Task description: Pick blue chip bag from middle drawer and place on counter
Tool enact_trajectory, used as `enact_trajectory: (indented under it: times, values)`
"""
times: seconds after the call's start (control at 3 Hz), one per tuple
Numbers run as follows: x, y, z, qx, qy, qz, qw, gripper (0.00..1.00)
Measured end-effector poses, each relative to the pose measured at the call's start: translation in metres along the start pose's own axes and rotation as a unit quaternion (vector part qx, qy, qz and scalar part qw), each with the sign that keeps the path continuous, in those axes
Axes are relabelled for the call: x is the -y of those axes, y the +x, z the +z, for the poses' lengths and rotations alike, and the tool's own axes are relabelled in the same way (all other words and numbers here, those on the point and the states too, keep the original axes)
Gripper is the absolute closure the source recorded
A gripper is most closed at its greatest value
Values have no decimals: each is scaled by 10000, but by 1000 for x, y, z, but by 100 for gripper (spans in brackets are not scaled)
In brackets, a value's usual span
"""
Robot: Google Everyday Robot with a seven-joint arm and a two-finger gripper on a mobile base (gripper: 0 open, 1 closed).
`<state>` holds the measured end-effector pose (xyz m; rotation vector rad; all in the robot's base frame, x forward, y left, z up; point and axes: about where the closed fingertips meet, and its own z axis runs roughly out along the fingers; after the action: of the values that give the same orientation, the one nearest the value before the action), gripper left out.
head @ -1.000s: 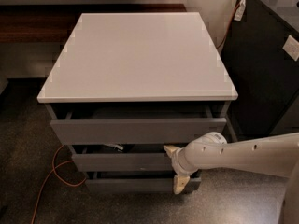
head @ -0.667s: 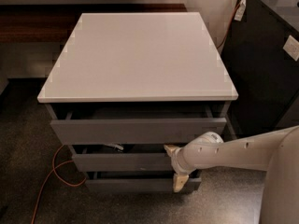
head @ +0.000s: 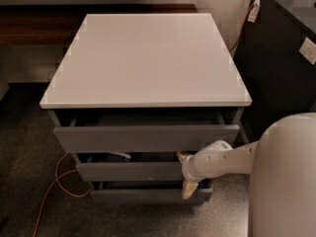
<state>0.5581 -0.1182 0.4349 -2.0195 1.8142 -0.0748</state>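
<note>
The counter [head: 143,58] is a glossy white square top over three grey drawers. The upper drawer [head: 143,138] stands pulled out a little. The middle drawer [head: 131,172] is slightly open, with a dark gap above its front. A small pale shape [head: 118,155] shows in that gap; I cannot tell what it is. The blue chip bag is hidden. My gripper [head: 185,173] is at the right end of the middle drawer's front. It is open, with one cream fingertip [head: 183,155] above the front and the other below it.
My white arm [head: 284,181] fills the lower right corner. A tall black cabinet [head: 281,58] stands right of the drawers. An orange cable [head: 54,186] loops on the speckled floor at the left. A dark wooden ledge [head: 44,23] runs behind the counter.
The gripper stays at the right end of the middle drawer. The arm's thick white body has swung further into view at the lower right. The drawers look unchanged.
</note>
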Motion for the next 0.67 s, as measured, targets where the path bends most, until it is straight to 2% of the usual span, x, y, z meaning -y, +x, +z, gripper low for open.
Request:
enact_trajectory:
  times: [0.33, 0.67]
  values:
    - [7, 3, 11, 67, 63, 212, 9997, 0]
    - [15, 2, 19, 211, 90, 449, 9987, 18]
